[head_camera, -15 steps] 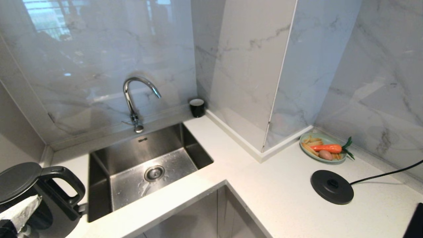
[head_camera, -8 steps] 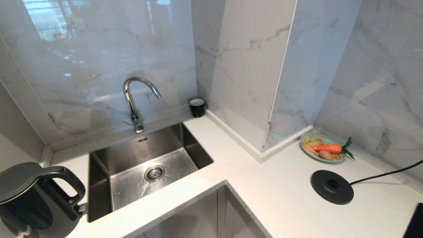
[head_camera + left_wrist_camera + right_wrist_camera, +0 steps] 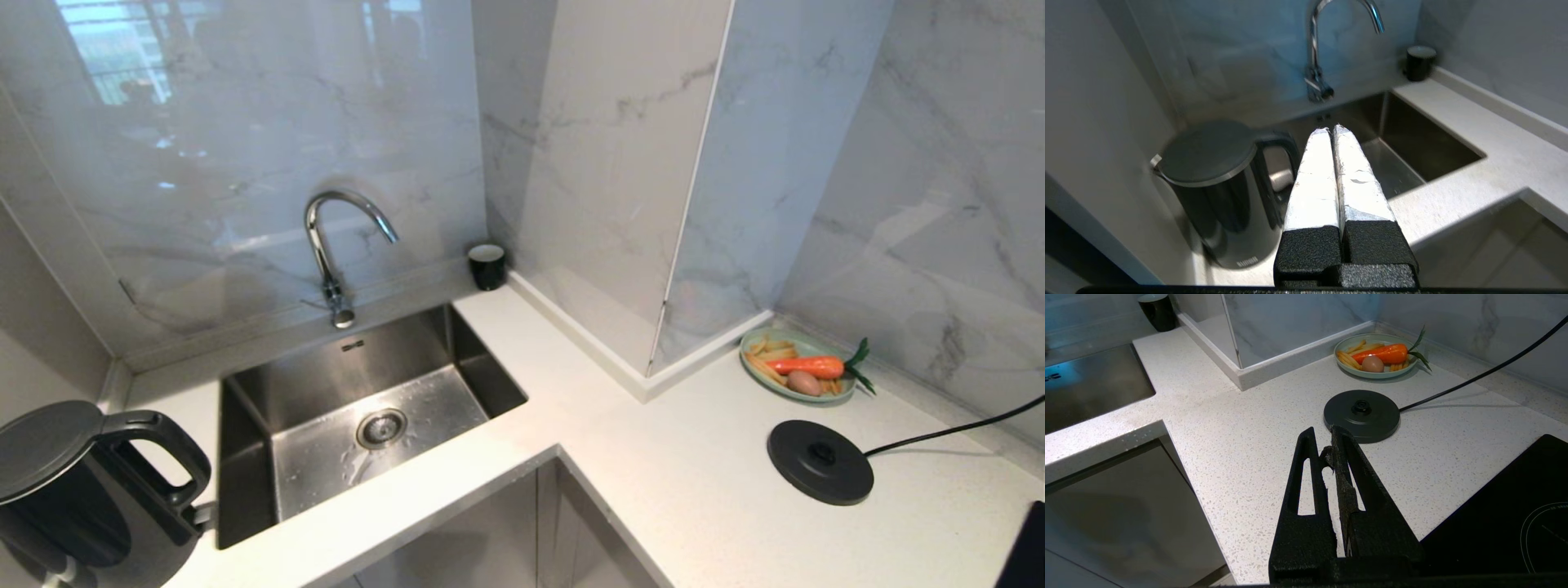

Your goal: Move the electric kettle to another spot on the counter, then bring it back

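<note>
— Where does the electric kettle (image 3: 77,490) stand?

— Upright on the white speckled desk (image 3: 686,482), at the far left end beside the steel sink (image 3: 367,408), its loop handle turned toward the basin and its grey lid down. Its round power base (image 3: 820,461) lies well apart on the right stretch of the desk, cord trailing to the wall, near a green plate (image 3: 796,365) of carrot, egg and fries.

— And the left pincer (image 3: 1333,130)?

— Clear of the kettle, holding nothing: its two white-wrapped fingers (image 3: 1314,179) are pressed flat together, tips aimed over the sink toward the tap (image 3: 1327,45), the kettle just to one side.

— The right pincer (image 3: 1329,439)?

— It hangs above the desk short of the power base, black fingers meeting at the tips, nothing between them. A black hob (image 3: 1502,514) sits at its side, and a small black cup (image 3: 487,265) in the corner behind the sink.
</note>
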